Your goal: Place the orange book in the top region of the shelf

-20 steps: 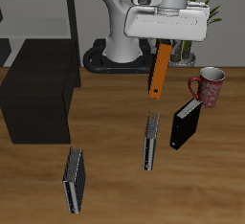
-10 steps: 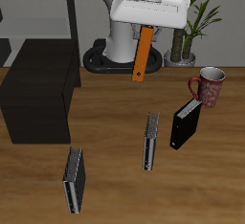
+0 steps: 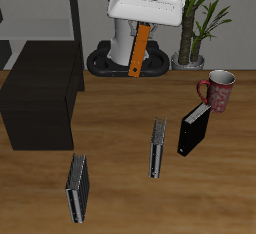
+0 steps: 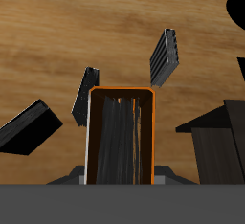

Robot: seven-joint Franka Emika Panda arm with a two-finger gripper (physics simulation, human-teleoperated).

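The orange book (image 3: pixel 139 51) hangs tilted from my gripper (image 3: pixel 146 24), high above the table's back, in front of the robot's base. My gripper is shut on its upper end. In the wrist view the orange book (image 4: pixel 120 137) fills the middle, seen end-on with its dark page edge. The blackish-brown shelf (image 3: pixel 40 88) stands on the table to the side, its flat top bare; a corner of the shelf (image 4: pixel 218 137) shows in the wrist view. The book is apart from the shelf.
Two grey-striped books (image 3: pixel 157 145) (image 3: pixel 77 186) and a black book (image 3: pixel 193 129) stand on the table toward the front. A red mug (image 3: pixel 217 90) and a potted plant (image 3: pixel 195 18) stand farther back. A pale thin-framed rack (image 3: pixel 50 8) rises behind the shelf.
My gripper has carried the orange book up and back, sideways toward the shelf's side. The things on the table have not moved.
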